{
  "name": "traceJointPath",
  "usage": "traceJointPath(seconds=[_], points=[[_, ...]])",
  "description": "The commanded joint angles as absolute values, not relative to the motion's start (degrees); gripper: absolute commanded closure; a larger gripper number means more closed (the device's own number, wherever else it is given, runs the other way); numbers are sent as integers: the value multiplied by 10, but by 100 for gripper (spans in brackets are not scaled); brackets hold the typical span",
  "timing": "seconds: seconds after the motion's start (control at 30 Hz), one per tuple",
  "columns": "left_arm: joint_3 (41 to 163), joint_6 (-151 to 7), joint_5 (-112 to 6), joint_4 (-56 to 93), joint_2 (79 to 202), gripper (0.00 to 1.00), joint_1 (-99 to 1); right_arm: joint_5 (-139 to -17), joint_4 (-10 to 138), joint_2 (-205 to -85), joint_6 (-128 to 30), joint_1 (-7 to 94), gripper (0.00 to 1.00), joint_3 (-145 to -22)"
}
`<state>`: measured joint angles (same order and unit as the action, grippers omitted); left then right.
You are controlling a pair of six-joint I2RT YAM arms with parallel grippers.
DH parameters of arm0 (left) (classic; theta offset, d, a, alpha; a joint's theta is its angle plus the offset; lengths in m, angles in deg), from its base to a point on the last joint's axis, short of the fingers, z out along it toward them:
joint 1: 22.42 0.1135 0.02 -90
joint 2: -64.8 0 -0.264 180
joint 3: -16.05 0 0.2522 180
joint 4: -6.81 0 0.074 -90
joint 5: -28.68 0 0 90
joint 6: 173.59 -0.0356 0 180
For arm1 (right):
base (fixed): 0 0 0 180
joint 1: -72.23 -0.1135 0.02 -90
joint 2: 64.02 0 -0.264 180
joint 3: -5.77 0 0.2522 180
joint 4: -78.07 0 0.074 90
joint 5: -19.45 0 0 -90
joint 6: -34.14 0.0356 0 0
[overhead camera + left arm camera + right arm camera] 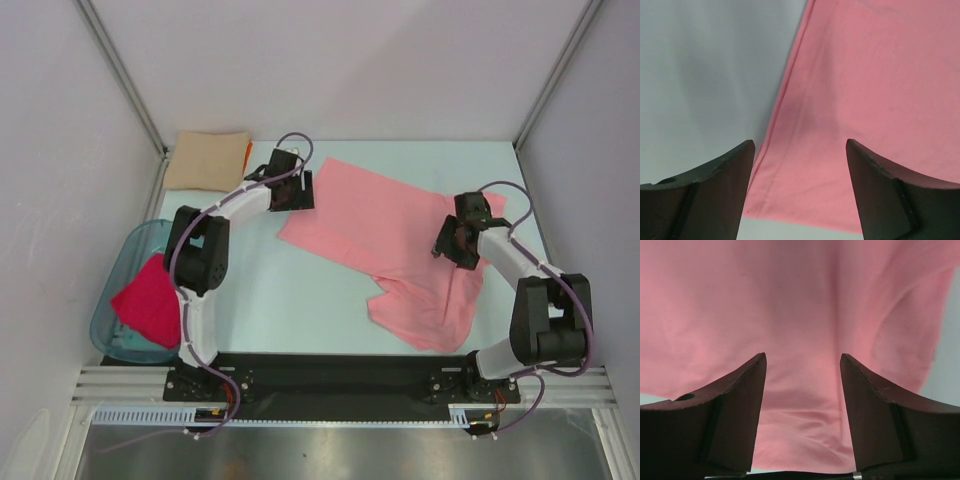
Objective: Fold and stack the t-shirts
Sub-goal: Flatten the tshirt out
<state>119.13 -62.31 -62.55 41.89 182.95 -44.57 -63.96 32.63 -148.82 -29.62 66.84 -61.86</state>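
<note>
Black base rail (340, 368) fronts white-walled pale table (300, 300) bearing salmon-pink t-shirt (380, 225).

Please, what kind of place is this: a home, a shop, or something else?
Probably a robot test booth in a lab: plain white walls on metal frame posts, a left arm and a right arm bolted to a black base plate, and a salmon-pink t-shirt spread on the table.
</note>
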Motion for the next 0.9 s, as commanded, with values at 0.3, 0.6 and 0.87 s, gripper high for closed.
traceJointPath(seconds=[0.3,0.6,0.87], points=[[1384,-650,-618,463,1957,18,-430,-620,382,-1484,-274,815,34,-640],[1440,-621,-527,492,2032,22,-414,-630,436,-1630,-288,851,33,-769],[1501,-589,-455,494,2088,64,-393,-594,424,-1744,-314,851,33,-880]])
